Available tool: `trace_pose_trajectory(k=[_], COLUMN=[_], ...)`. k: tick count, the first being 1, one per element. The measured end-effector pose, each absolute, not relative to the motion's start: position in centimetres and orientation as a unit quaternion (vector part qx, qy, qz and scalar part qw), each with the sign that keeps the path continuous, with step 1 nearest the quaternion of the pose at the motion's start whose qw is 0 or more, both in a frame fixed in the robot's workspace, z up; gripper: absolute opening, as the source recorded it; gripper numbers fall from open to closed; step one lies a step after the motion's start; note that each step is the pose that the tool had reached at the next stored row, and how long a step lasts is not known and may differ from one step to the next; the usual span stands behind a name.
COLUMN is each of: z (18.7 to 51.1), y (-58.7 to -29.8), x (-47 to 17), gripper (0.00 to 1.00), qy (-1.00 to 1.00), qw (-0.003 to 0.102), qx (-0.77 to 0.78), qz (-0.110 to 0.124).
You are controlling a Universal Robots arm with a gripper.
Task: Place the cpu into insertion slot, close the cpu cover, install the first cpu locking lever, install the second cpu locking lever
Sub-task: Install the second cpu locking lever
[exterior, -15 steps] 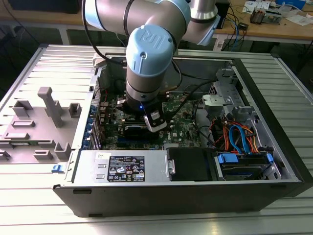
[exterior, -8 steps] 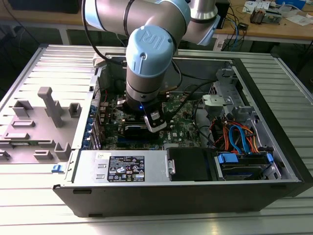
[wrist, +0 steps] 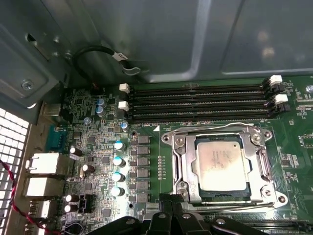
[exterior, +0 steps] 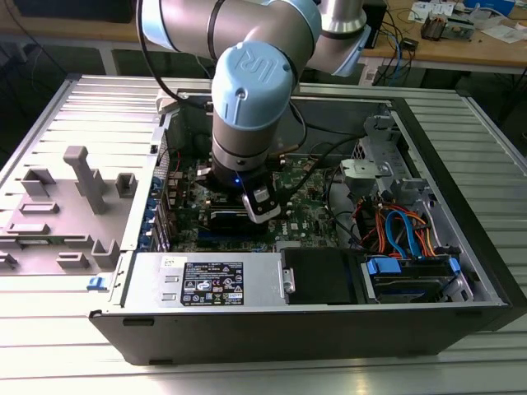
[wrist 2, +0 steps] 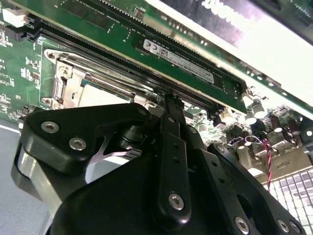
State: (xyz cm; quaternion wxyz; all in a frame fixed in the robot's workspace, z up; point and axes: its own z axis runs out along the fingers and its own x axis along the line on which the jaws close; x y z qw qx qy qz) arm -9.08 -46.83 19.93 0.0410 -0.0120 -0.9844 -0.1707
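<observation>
The cpu (wrist: 219, 166), a dull silver square, lies flat in the insertion slot (wrist: 172, 141) on the green board. The cpu cover (wrist: 262, 164) is down around it as a silver frame. One thin wire lever (wrist: 210, 128) runs along the side by the memory slots, and another (wrist: 244, 219) along the opposite side. My gripper (wrist: 173, 211) sits at that second side's corner with its black fingers together. The second wrist view has the gripper (wrist 2: 168, 100) tip touching the socket edge beside the cpu (wrist 2: 100, 95). The fingers pinch no lever. In the exterior view the gripper (exterior: 262, 210) is low inside the open case.
Black memory slots (wrist: 195, 100) run beside the socket, with a row of capacitors (wrist: 118, 161) on another side. The grey case wall (wrist: 195, 39) and a black cable (wrist: 98, 51) stand beyond. The power supply (exterior: 210, 280) and drive cables (exterior: 403, 230) flank the board; a grey fixture (exterior: 74, 197) lies at the exterior view's left.
</observation>
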Motion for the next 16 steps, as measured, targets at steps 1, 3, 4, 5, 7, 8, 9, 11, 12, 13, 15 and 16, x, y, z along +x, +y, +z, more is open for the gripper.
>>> trace_pose_trajectory(k=[1, 3, 4, 5, 7, 8, 9, 11, 12, 13, 15, 16], z=[20.1, 20.4, 20.6, 20.8, 21.1, 21.3, 21.6, 21.7, 21.7, 21.7, 21.8, 21.8], y=[-46.8, -46.8, -46.8, -46.8, -46.8, -46.8, -46.8, -46.8, -46.8, -46.8, -46.8, -46.8], x=[-9.1, -9.1, -9.1, -9.1, -9.1, -9.1, -9.1, -9.1, -9.1, -9.1, -9.1, -9.1], gripper=[0.11, 0.11, 0.11, 0.11, 0.11, 0.11, 0.11, 0.11, 0.11, 0.11, 0.11, 0.11], qy=[-0.984, -0.984, -0.984, -0.984, -0.984, -0.984, -0.984, -0.984, -0.984, -0.984, -0.984, -0.984], qw=[0.041, 0.041, 0.041, 0.041, 0.041, 0.041, 0.041, 0.041, 0.041, 0.041, 0.041, 0.041], qx=[-0.012, -0.012, -0.012, -0.012, -0.012, -0.012, -0.012, -0.012, -0.012, -0.012, -0.012, -0.012], qz=[-0.171, -0.171, -0.171, -0.171, -0.171, -0.171, -0.171, -0.171, -0.171, -0.171, -0.171, -0.171])
